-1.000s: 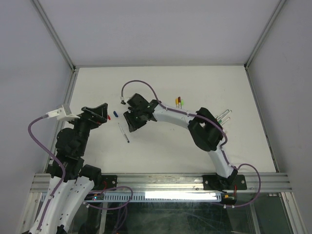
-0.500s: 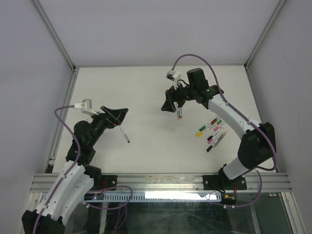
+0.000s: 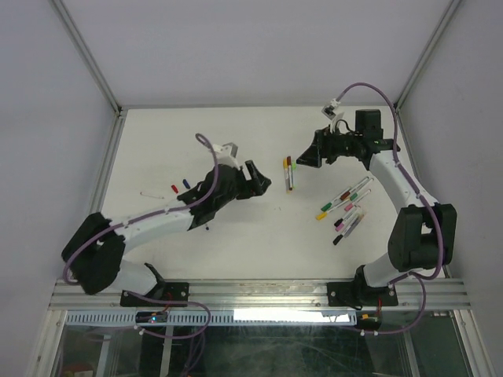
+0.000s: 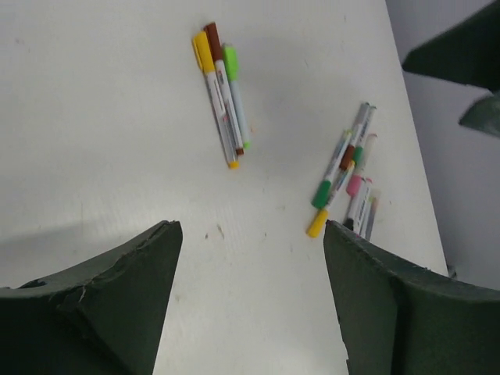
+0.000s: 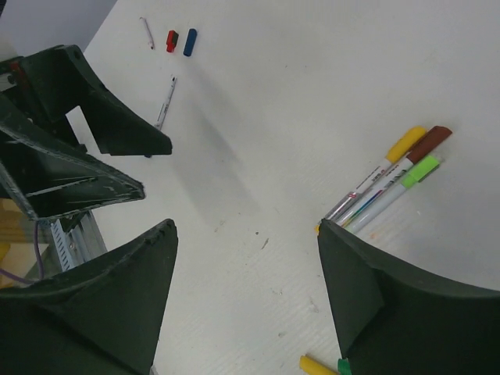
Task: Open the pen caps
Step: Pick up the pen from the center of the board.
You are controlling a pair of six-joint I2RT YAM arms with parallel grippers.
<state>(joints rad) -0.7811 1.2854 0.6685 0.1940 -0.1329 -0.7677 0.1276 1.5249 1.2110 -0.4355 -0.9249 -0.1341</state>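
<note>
The left fingers (image 4: 101, 312) and right fingers (image 5: 94, 312) hang open and empty either side of 3 capped pens (image 4: 221, 101), so both reaching in could collide.

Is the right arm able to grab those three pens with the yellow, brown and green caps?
Probably yes. The right end effector hovers open just beside the three capped pens, with only bare table between them. The left end effector sits on their other side, not covering them.
</note>
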